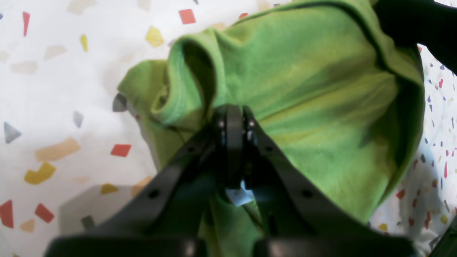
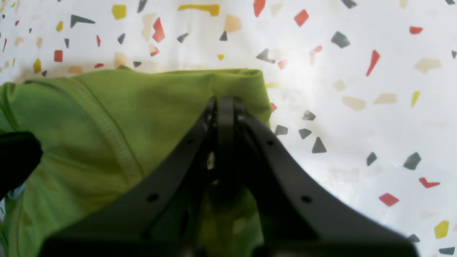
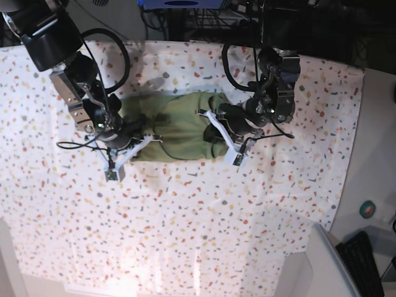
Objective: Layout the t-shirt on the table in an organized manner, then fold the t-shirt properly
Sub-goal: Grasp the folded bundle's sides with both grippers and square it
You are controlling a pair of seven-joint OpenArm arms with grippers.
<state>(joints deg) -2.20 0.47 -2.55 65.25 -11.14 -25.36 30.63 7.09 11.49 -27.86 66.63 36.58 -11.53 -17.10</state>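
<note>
T-shirt [image 3: 176, 127] lies bunched on the speckled worktop [image 3: 185, 235], toward its far side. Left gripper [image 1: 234, 119] and right gripper [image 2: 225, 107] each have jaws clenched on an opposite edge of the fabric. Bare worktop surrounds the garment, widest on the near side.

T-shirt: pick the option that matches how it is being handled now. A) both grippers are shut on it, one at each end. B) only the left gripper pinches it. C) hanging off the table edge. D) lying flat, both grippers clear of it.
A: the left gripper and the right gripper are each shut on a fold of the t-shirt, which lies bunched between them on the table.
</note>
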